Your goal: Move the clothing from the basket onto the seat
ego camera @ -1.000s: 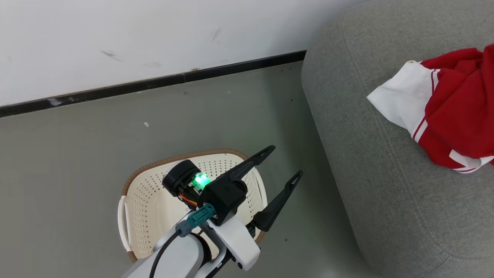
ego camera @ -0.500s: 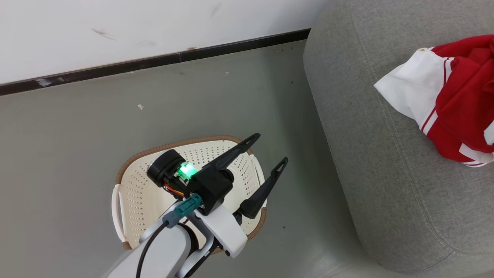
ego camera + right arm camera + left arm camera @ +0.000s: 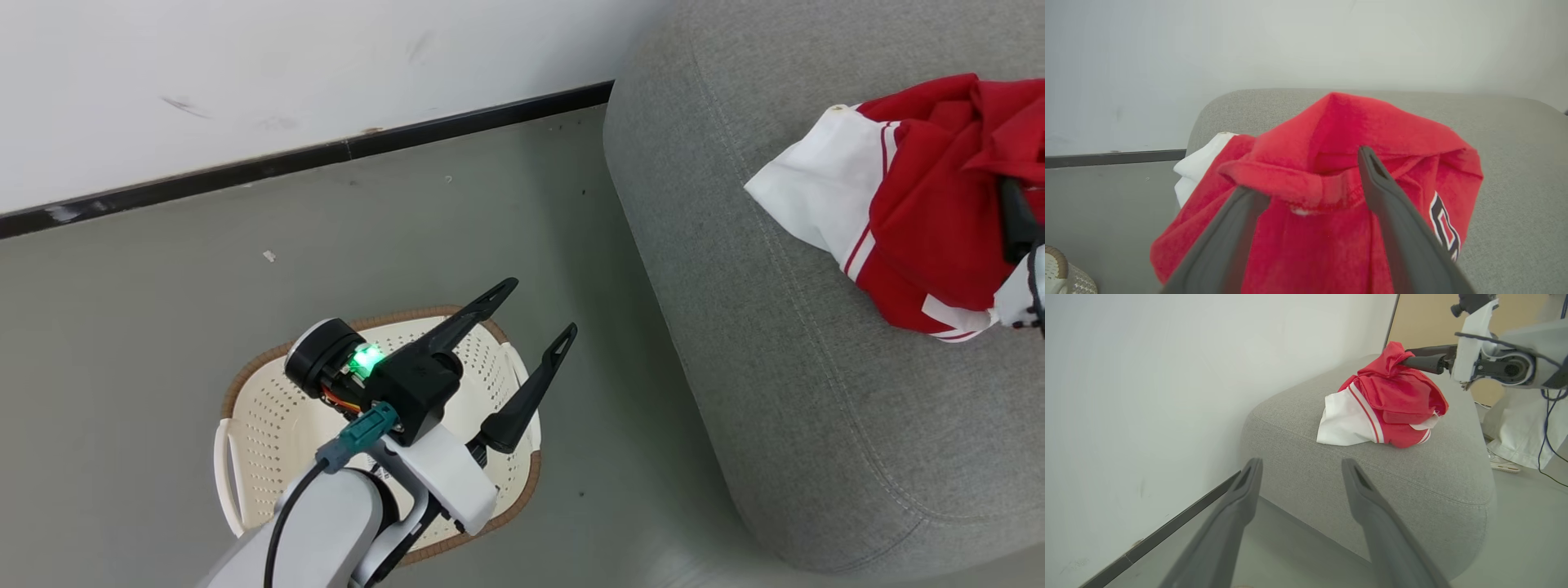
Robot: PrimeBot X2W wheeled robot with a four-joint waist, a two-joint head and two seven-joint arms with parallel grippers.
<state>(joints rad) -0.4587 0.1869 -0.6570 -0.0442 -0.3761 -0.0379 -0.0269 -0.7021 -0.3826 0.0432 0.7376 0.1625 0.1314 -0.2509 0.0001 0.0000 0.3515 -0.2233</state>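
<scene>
The clothing, a red heap with white trim, lies on the grey seat near its left end. In the right wrist view my right gripper has its fingers spread open at the top of the heap. A red fold drapes over the left fingertip, and black numerals show at the right. The left wrist view shows that gripper poking into the peak of the clothing. My left gripper hangs open and empty over the cream basket, whose visible part holds nothing.
A white wall with a black skirting board runs behind the grey floor. The basket stands on the floor left of the seat. Beyond the seat's far end a person's white trouser leg and shoe stand beside a dangling cable.
The head camera has shifted, so the whole picture slid. A dark finger of my right gripper has come into view at the right edge, on the clothing. The left gripper stays open over the basket.
</scene>
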